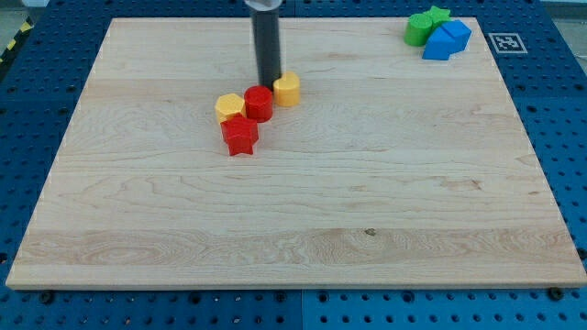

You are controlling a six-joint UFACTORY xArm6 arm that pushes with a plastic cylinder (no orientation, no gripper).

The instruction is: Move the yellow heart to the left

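Note:
The yellow heart (287, 90) lies on the wooden board (293, 229), above and left of the board's middle. My tip (269, 85) stands right against the heart's left side, just above a red round block (259, 104). A second yellow block (230, 106), with flat angular sides, sits to the left of the red round block. A red star-like block (240, 135) lies just below those two. These blocks sit close together in one cluster.
Two green blocks (424, 26) and two blue blocks (447, 39) are bunched at the board's top right corner. The board lies on a blue perforated table (569, 110). A marker tag (507, 42) sits beyond the right edge.

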